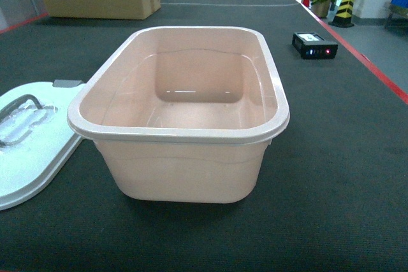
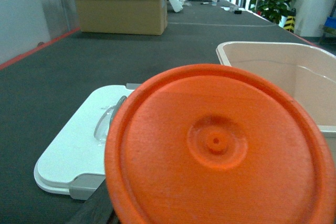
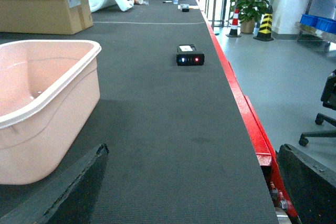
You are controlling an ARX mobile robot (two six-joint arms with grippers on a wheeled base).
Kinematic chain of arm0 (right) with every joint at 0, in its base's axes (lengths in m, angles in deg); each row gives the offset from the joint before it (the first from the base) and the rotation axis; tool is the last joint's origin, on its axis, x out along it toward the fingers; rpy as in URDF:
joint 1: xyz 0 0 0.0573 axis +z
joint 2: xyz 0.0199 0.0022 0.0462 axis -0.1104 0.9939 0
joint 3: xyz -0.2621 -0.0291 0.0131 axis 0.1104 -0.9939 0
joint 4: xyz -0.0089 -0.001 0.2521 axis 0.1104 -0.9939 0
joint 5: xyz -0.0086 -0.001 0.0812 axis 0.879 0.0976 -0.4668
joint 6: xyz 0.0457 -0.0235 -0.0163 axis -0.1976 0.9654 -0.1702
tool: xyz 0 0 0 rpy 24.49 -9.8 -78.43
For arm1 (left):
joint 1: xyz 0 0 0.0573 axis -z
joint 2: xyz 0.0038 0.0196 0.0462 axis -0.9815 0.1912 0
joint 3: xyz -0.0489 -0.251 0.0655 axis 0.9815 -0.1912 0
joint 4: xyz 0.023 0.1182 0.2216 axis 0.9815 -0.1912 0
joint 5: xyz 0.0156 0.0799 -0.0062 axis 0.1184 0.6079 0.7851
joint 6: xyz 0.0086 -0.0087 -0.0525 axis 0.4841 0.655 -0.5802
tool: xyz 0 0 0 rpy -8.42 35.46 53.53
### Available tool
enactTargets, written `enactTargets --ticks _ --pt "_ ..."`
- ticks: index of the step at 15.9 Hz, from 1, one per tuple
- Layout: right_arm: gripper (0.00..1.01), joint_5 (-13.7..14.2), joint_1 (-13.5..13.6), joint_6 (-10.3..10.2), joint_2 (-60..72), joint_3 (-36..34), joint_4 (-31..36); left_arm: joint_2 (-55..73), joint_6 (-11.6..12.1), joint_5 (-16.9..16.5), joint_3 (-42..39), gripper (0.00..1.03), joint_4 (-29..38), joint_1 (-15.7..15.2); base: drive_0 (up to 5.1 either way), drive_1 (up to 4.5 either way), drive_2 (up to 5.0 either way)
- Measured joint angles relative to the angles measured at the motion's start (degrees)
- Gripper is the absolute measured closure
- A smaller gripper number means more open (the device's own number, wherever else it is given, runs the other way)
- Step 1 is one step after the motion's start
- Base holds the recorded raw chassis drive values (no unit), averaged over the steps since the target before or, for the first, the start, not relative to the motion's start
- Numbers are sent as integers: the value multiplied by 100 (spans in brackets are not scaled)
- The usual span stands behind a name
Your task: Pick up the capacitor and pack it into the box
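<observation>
Left gripper (image 2: 220, 182) was clamped on an orange disc (image 2: 218, 148), presumably the capacitor, filling the left wrist view; the fingers themselves were mostly hidden behind it. It hung on the near side of the pink box (image 1: 185, 125) and the lid (image 2: 79, 150) lying flat on the dark mat (image 1: 344, 176). Box sat open and empty, none of the arms visible from the head camera. Right gripper (image 3: 189, 192) was spread wide, holding nothing, near the mat's red edge. Disc looked rigid, light, finely textured, so decent grip; I'd hold it by the rim.
</observation>
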Motion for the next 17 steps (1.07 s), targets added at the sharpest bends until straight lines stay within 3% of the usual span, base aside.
enactTargets --ticks 10,11,12,13,14,15,17 --pt "3 0 0 0 0 0 0 0 0 0 0 59 0 0 0 0 0" --pt "3 -4 0 0 0 0 2 98 61 498 0 59 214 170 0 0 0" --pt "3 2 0 -4 2 0 -4 691 184 1803 15 59 1165 828 0 0 0" --pt "3 -4 0 0 0 -2 7 1635 260 2686 28 59 2033 1226 0 0 0" --pt "3 -2 0 0 0 0 4 2455 295 3018 48 59 2787 1224 0 0 0" --pt "3 0 0 0 0 -2 2 3110 280 3023 162 59 3322 1196 0 0 0" --pt "3 -2 0 0 0 0 0 5156 299 2457 1244 59 4940 1432 0 0 0"
